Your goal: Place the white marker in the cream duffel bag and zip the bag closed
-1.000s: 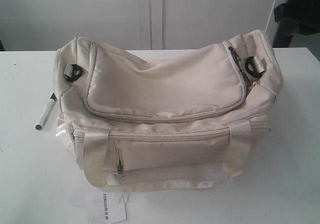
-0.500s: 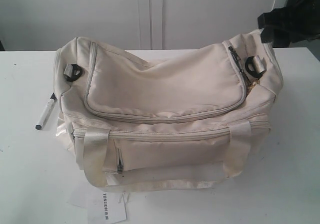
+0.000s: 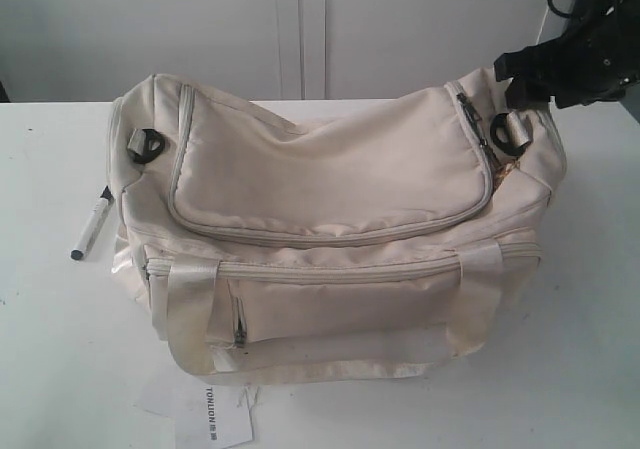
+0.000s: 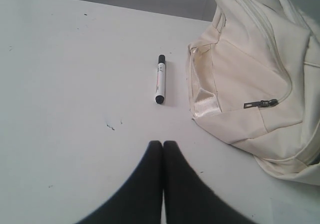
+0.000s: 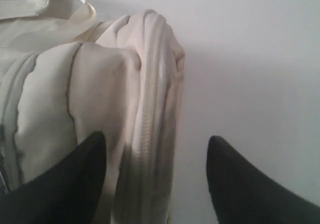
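The cream duffel bag lies on the white table with its curved top flap zipped. To its left, the white marker lies flat on the table, black cap end toward the bag. In the left wrist view the marker sits beside the bag, well ahead of my left gripper, which is shut and empty. My right gripper hovers at the bag's upper right end. It is open, and its jaws straddle a raised fold of the bag without pinching it.
A white paper tag with printed text lies at the front edge below the bag. Black buckles sit at the bag's ends. White cabinet doors stand behind the table.
The right arm has come in from the upper right toward the bag's right end, and its jaws have opened wider. The bag and marker have not moved.
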{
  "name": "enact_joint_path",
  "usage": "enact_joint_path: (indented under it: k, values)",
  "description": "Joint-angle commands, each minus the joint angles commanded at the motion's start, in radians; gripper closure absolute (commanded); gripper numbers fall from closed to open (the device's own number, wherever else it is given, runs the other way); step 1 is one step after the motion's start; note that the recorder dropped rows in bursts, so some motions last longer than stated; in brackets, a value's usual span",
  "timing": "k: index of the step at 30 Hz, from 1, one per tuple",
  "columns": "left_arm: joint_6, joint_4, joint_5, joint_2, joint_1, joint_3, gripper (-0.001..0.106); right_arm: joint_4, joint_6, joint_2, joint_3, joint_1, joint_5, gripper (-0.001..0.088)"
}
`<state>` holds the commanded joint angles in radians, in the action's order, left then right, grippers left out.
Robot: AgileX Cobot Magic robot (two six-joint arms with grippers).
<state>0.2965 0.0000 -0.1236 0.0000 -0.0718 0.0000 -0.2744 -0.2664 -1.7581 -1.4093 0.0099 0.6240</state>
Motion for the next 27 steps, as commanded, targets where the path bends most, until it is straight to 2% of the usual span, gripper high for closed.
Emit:
enact_joint_path:
  k: [1,3,5,6,10,14,16,19,23,24,27]
  values:
    - [0.0,0.0,0.0,0.0,0.0,0.0,0.102,0.0,0.0,-0.002,0.0,0.0,0.0,0.041]
    - [0.0,0.0,0.0,0.0,0.0,0.0,0.102,-0.002,0.0,-0.002,0.0,0.0,-0.003,0.0588]
    - [0.0,0.0,0.0,0.0,0.0,0.0,0.102,-0.002,-0.008,-0.002,0.0,0.0,0.0,0.0817]
    - [0.0,0.0,0.0,0.0,0.0,0.0,0.102,-0.004,-0.021,-0.002,0.0,0.0,0.0,0.0867]
    - [0.009,0.0,0.003,0.0,0.0,0.0,0.102,-0.008,-0.026,-0.002,0.0,0.0,0.0,0.0868]
    - [0.053,-0.007,0.063,0.0,0.0,0.0,0.102,-0.017,-0.026,-0.002,0.0,0.0,-0.013,0.0868]
    - [0.137,-0.007,0.095,0.0,0.0,0.0,0.102,-0.017,-0.024,-0.002,0.0,0.0,-0.012,0.0868]
    - [0.198,-0.007,0.224,0.0,0.0,0.0,0.102,-0.017,-0.024,-0.002,0.0,0.0,-0.022,0.0868]
    - [0.203,0.0,0.431,0.0,0.0,0.0,0.102,-0.017,-0.024,-0.002,0.0,0.0,-0.022,0.0868]
    - [0.203,0.0,0.448,0.0,0.0,0.0,0.102,-0.017,-0.024,-0.002,0.0,0.0,-0.022,0.0868]
    - [0.203,0.009,0.36,0.0,0.0,-0.022,0.105,-0.017,-0.024,-0.002,0.0,0.0,-0.022,0.0868]
